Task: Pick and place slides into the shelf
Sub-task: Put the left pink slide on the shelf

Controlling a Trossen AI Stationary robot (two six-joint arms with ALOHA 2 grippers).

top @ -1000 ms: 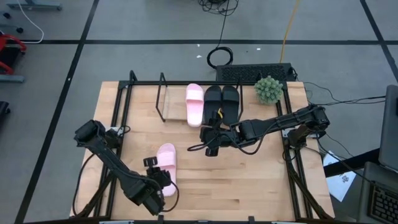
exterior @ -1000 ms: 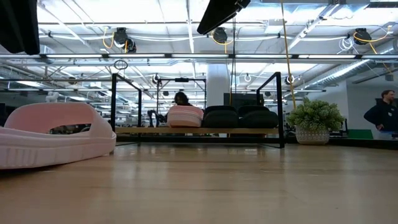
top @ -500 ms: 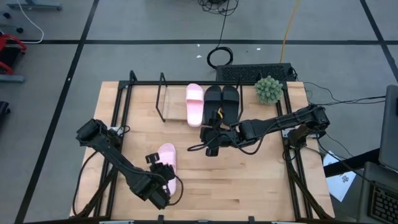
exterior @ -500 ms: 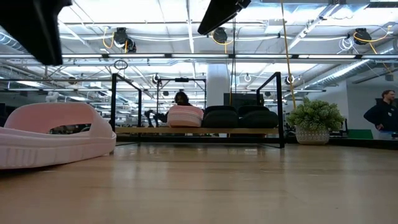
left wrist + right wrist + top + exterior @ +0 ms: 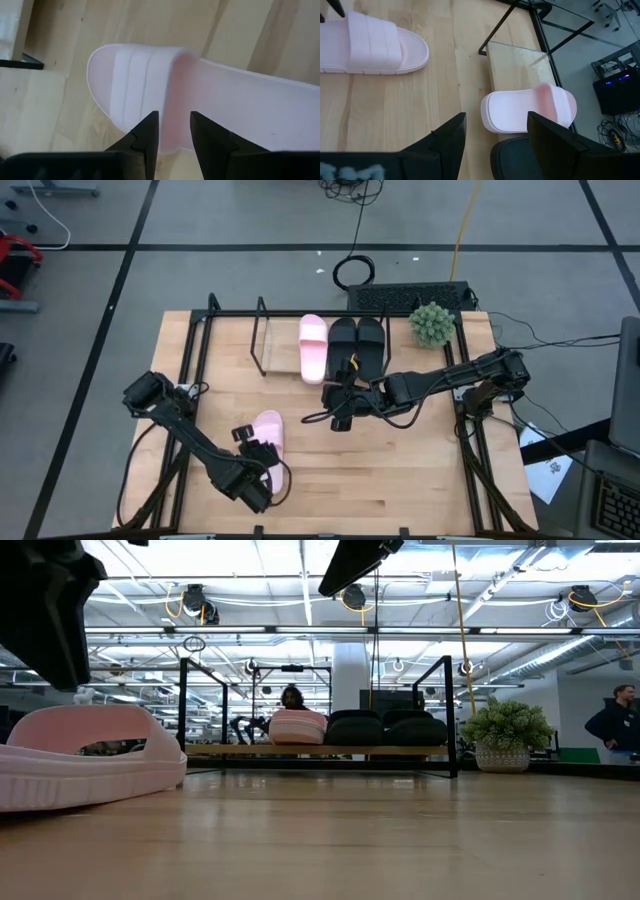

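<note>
One pale pink slide [image 5: 268,430] lies flat on its sole on the table's near left part; it is also large in the low view [image 5: 90,755]. My left gripper [image 5: 262,464] is open and hovers at that slide's middle. In its wrist view [image 5: 172,131] the fingers straddle the back edge of the slide's [image 5: 210,100] strap. The shelf [image 5: 262,330] stands at the far edge and carries the other pink slide [image 5: 313,347] and two black slides [image 5: 357,345]. My right gripper [image 5: 337,408] is open and waits above mid-table, in front of the shelf [image 5: 492,132].
A small potted plant [image 5: 432,323] stands right of the shelf at the far right corner, with a black computer case behind it. The shelf board [image 5: 283,355] is bare left of the pink slide. A person [image 5: 620,720] stands far off in the room.
My left gripper has shifted slightly and come down a little over the pink slide on the table, staying open. The slide has not moved. My right arm has kept still.
</note>
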